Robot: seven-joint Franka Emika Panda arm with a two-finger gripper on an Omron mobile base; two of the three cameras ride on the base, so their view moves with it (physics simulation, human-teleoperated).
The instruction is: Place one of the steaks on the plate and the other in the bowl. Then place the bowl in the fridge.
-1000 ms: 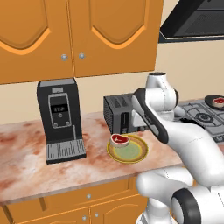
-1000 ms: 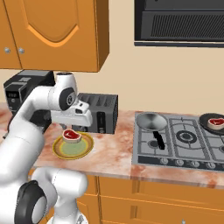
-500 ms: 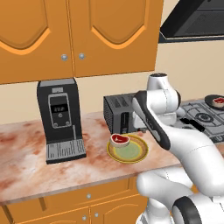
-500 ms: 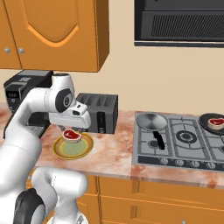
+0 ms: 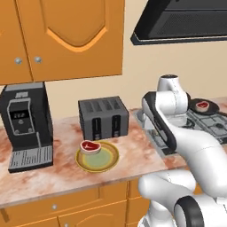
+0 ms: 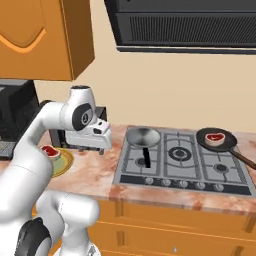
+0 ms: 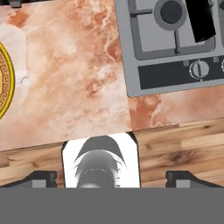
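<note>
One steak (image 5: pixel 90 146) lies on the yellow-rimmed plate (image 5: pixel 106 163), which stands on the counter in front of the toaster. The other steak (image 6: pixel 214 138) lies in the black frying pan (image 6: pixel 227 145) on the stove's back right burner. My gripper (image 6: pixel 91 150) hangs open and empty over the marble counter between the plate (image 6: pixel 64 163) and the stove, pointing down. In the hand view my gripper (image 7: pixel 113 178) has its tips far apart, with the plate's rim (image 7: pixel 4 83) at the left edge. The bowl and the fridge are out of view.
A silver pan (image 6: pixel 143 136) with a black handle sits on the stove (image 6: pixel 182 160). A dark toaster (image 5: pixel 103 117) and a black coffee machine (image 5: pixel 24 126) stand at the back of the counter. Wooden cabinets hang above, and a range hood (image 6: pixel 185 25) hangs over the stove.
The base has driven to the right, so the whole scene has shifted left. My hand has left its spot over the plate and now hangs near the stove. The jaws stay open.
</note>
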